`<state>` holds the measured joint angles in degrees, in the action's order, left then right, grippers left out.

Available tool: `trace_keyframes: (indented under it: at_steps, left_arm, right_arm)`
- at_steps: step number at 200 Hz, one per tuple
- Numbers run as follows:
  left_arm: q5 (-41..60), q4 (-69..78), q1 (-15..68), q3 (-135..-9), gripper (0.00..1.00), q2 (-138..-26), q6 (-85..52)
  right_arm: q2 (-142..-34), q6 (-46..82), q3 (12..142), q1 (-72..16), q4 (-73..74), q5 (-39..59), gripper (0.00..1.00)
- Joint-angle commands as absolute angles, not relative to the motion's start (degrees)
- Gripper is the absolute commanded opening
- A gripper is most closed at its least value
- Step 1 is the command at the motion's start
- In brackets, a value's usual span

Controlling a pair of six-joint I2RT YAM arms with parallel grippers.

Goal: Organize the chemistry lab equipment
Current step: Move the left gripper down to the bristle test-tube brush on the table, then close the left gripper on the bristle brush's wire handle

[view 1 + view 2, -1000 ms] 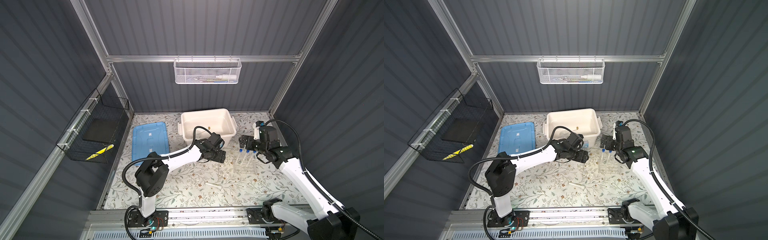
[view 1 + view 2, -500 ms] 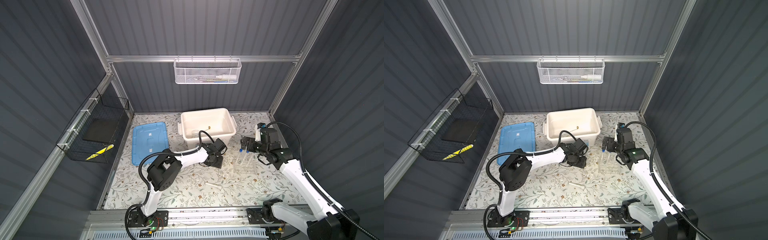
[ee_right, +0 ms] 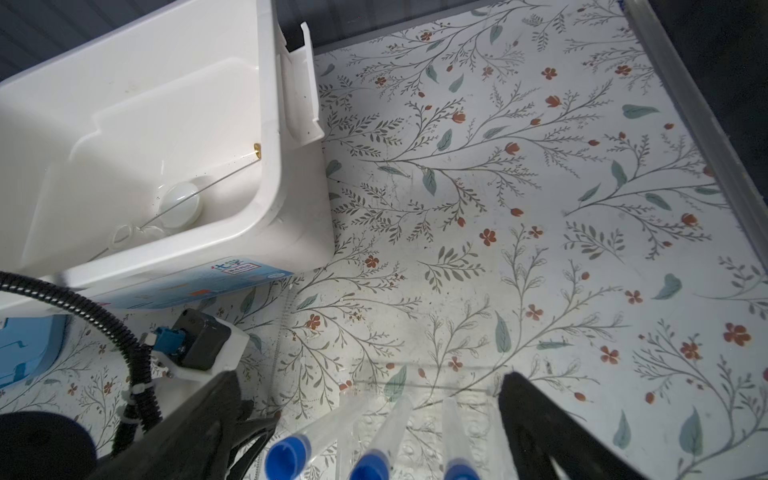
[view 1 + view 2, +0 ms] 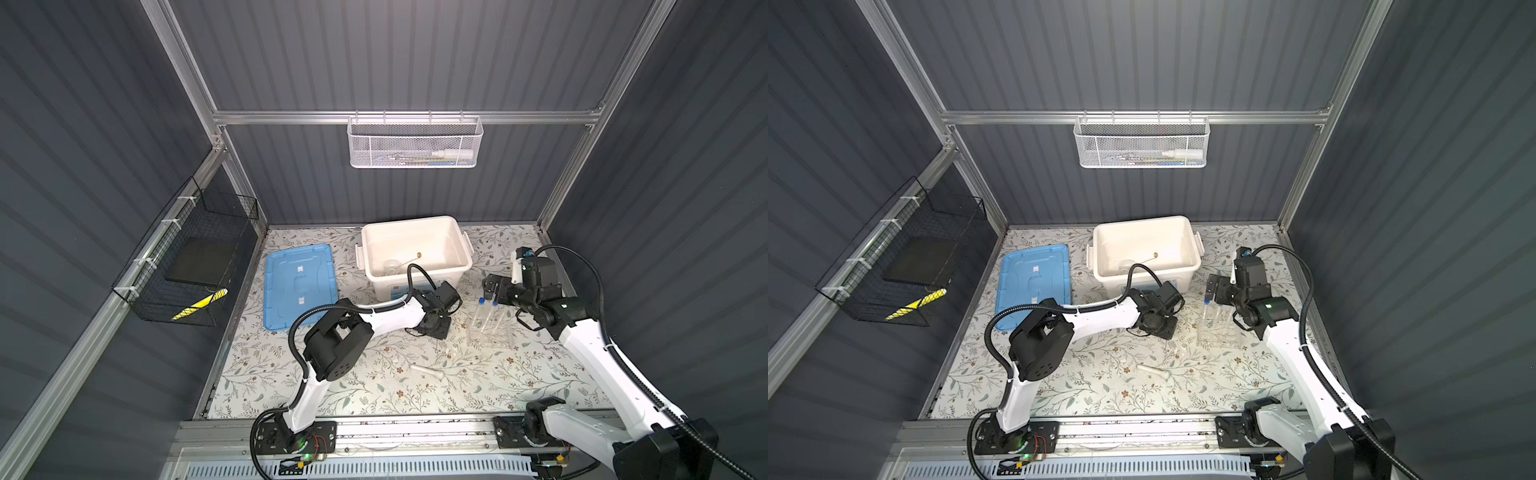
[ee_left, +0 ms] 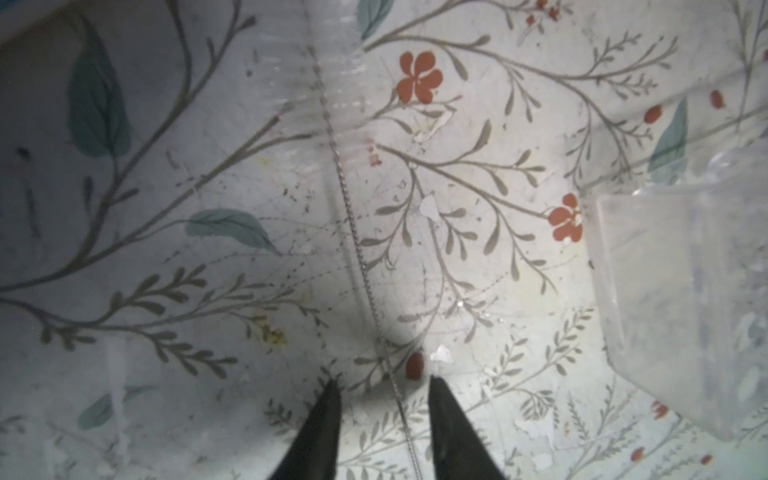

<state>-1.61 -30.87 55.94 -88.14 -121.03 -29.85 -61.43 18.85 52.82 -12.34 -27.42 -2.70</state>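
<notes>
A thin twisted rod (image 5: 357, 249) lies on the flowered mat. My left gripper (image 5: 381, 384) points down at the mat and stands astride the rod; its jaws are narrow but apart, with a gap on each side. In both top views it (image 4: 436, 328) (image 4: 1163, 328) is just in front of the white tub. A clear tube rack (image 4: 488, 338) (image 5: 685, 291) to its right holds blue-capped test tubes (image 4: 488, 309) (image 3: 378, 440). My right gripper (image 3: 370, 376) (image 4: 492, 286) hovers wide open over their caps. A white pestle (image 4: 428, 370) lies on the mat nearer the front.
The white tub (image 4: 453, 239) (image 3: 291, 199) holds a small round vessel (image 3: 180, 203) and a thin rod (image 3: 224, 176). Its blue lid (image 4: 299, 282) lies flat to the left. A black wire basket (image 4: 195, 266) hangs on the left wall, a white mesh basket (image 4: 415, 143) at the back.
My left gripper has come down to the mat in front of the tub and its jaws have narrowed around the rod. The right gripper has barely shifted and stays wide.
</notes>
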Motion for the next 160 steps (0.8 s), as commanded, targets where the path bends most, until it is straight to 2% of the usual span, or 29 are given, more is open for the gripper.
trace_keyframes:
  at_steps: [1,62,160]
  left_arm:
    - [-3.02,-33.4,56.01,-88.82,0.25,-123.22,-29.36]
    - [-4.66,-34.1,56.06,-85.56,0.0,-121.95,-27.35]
    - [-2.46,-33.44,56.09,-82.87,0.0,-115.28,-19.19]
  right_arm:
    - [-60.56,18.48,52.12,-12.04,-27.39,-2.16,0.99]
    - [-60.15,18.54,52.12,-11.78,-27.76,-2.48,0.99]
    - [-60.47,19.4,52.64,-11.69,-27.44,-0.71,0.99]
